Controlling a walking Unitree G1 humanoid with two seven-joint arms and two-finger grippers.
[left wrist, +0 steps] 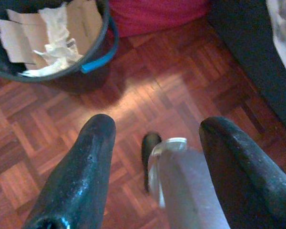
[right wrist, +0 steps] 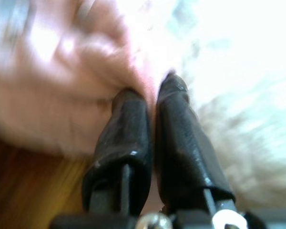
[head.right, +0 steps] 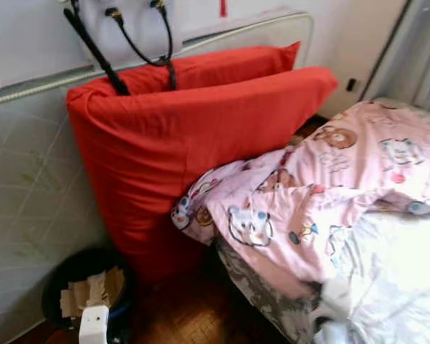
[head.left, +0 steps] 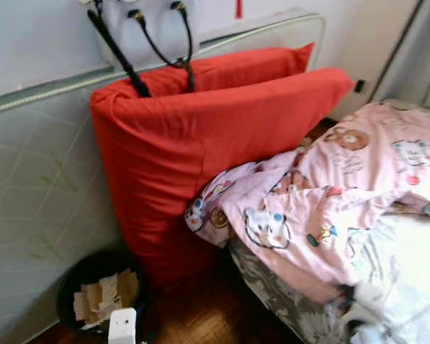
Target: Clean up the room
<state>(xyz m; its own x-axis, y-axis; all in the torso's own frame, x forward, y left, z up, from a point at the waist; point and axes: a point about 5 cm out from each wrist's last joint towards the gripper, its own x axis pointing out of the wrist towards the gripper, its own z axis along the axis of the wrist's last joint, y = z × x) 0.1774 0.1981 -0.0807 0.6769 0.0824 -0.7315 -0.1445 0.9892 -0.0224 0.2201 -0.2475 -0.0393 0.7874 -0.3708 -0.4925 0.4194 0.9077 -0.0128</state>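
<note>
No brand, label or readable writing shows anywhere; the only markings are the cartoon bears and animals printed on the rumpled pink blanket (head.left: 322, 201) that lies heaped across the bed (head.left: 408, 279) on my right, one corner spilling over the bed's near edge toward the floor.

My right gripper (right wrist: 150, 95) has its two black fingers pressed together, pinching a fold of that pink blanket at the bed's near edge; the wrist picture is blurred, so I cannot tell how much cloth is caught.

My left gripper (left wrist: 155, 131) hangs low over the red-brown parquet floor (left wrist: 181, 81) with its fingers spread wide apart and nothing between them but floor and a silver part of my own body below.

Just beyond it stands a round black bin with a blue handle (left wrist: 93, 45), holding torn brown cardboard and crumpled white paper (left wrist: 52, 36).

A large red cushion-like mattress pad (head.left: 201, 143) stands on edge, leaning against a pale quilted mattress (head.left: 36, 208) propped at the wall, its lower end touching the floor between the bin and the bed. The open floor is a narrow strip between bin, red pad and bed edge.
</note>
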